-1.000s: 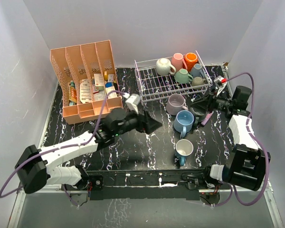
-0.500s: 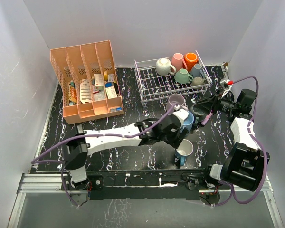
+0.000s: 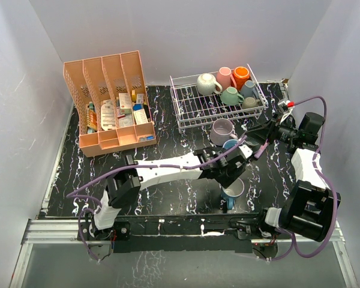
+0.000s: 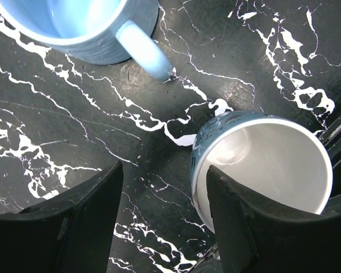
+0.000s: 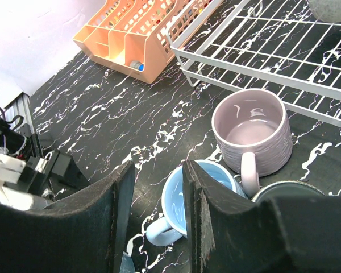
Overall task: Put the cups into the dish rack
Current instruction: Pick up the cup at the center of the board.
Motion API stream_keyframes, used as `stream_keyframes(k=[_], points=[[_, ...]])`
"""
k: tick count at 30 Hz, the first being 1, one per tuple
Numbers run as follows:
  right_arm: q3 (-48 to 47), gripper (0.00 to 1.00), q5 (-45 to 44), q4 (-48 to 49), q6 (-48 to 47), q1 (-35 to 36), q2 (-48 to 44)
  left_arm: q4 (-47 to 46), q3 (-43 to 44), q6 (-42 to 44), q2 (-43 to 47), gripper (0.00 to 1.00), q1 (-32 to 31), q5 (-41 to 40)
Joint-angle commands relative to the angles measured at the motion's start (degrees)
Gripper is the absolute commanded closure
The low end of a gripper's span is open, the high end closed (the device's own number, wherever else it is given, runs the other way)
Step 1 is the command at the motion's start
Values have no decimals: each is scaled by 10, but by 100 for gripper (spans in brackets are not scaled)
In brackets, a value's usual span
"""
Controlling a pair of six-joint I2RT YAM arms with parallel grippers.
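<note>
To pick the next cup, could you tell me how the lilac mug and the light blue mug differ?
The lilac mug is pale purple, the light blue mug blue. The lilac mug stands next to the dish rack, the light blue mug farther out. In the right wrist view the lilac mug's handle faces the camera, the light blue mug's points down-left. Both are upright, empty, on the table.
</note>
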State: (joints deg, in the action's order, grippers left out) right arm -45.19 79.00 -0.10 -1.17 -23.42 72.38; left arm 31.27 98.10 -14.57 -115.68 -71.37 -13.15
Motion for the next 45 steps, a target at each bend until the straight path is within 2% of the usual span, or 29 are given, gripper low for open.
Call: stream_keyframes(k=[1, 7, 9, 14, 17, 23, 28, 34, 40, 45], points=[[-12, 58, -3, 20, 0, -3, -9, 48, 52, 26, -20, 44, -2, 7], [-13, 58, -3, 19, -2, -3, -9, 76, 87, 32, -54, 50, -1, 2], [-13, 58, -3, 18, -3, -3, -9, 78, 90, 33, -59, 56, -1, -3], [-13, 58, -3, 17, -3, -3, -10, 90, 100, 32, -68, 78, -2, -13], [-13, 58, -4, 16, -5, -3, -11, 94, 100, 26, -69, 100, -1, -21], [-12, 58, -5, 14, -6, -3, -12, 59, 58, 11, -32, 100, 0, -42], [-11, 58, -3, 14, -6, -3, -12, -30, -44, -12, 50, 100, 9, -44], [-10, 58, -2, 15, -7, -3, -9, -205, -212, -53, 185, 100, 43, 22], [-9, 58, 2, 16, -8, -3, -7, -396, -389, -146, 292, 100, 118, 151], [-3, 58, 9, 26, -5, -3, 1, -529, -501, -208, 357, 100, 161, 179]])
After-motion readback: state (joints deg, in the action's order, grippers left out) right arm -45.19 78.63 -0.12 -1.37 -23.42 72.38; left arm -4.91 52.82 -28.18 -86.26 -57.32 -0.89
